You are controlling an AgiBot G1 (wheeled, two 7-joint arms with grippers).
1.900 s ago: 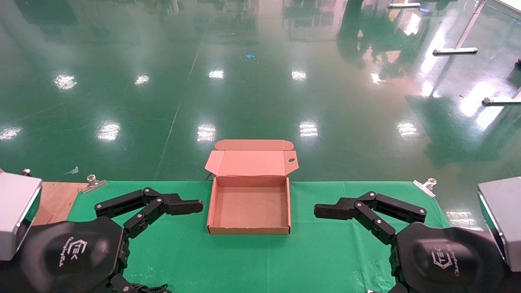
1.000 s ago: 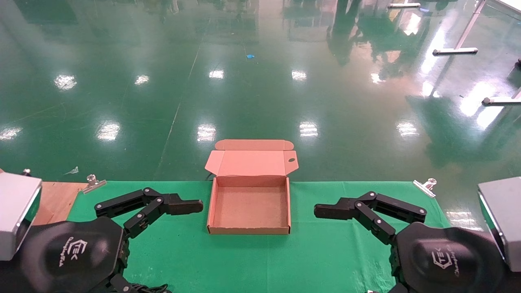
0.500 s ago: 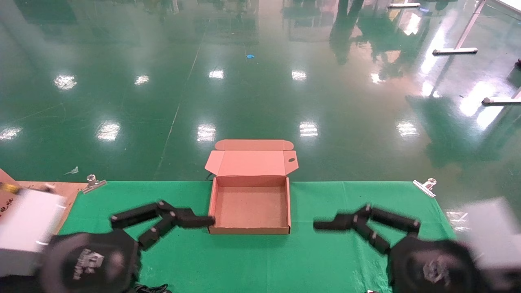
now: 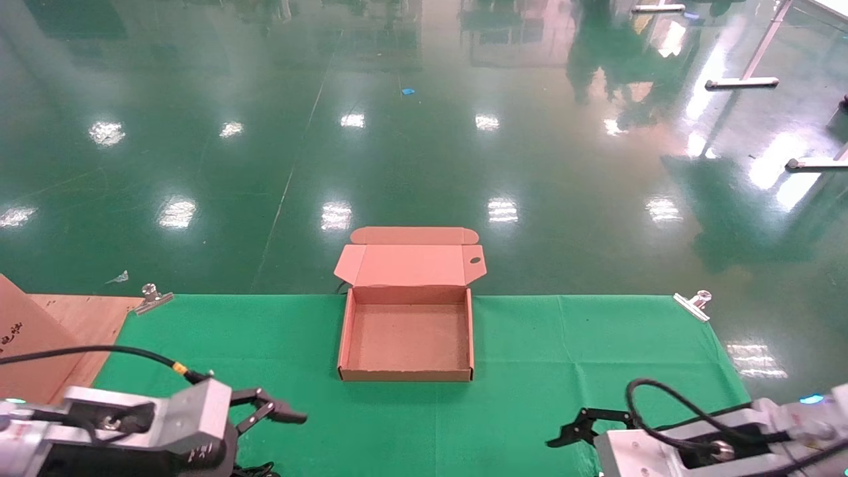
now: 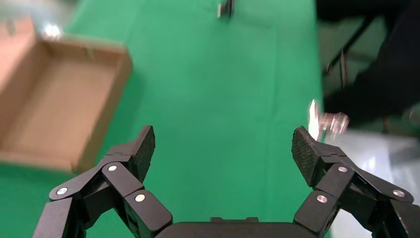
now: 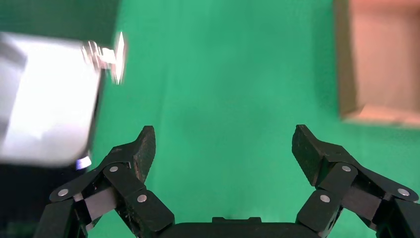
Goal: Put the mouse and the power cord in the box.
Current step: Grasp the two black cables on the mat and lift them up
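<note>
The brown cardboard box (image 4: 405, 374) stands open mid-table on the green cloth, its lid (image 4: 409, 265) folded back and its inside bare. My left gripper (image 4: 281, 411) is low at the near left, open and holding nothing; in the left wrist view it (image 5: 223, 144) hovers over bare cloth with the box (image 5: 106, 124) off to one side. My right gripper (image 4: 570, 429) is low at the near right, also open, and in its wrist view it (image 6: 223, 141) is above cloth with the box (image 6: 345, 64) beyond one finger. The mouse is out of view, and the power cord is only partly in view.
A large cardboard piece with black print (image 4: 26, 344) leans on a wooden board (image 4: 93, 315) at the left. Metal clips (image 4: 151, 297) (image 4: 692, 303) pin the cloth at the far corners, where the table ends. A loop of the black power cord peeks out under my left arm.
Both arms have pulled back from beside the box toward the near edge and dropped lower, turning so their grey wrist housings show. The box has not moved.
</note>
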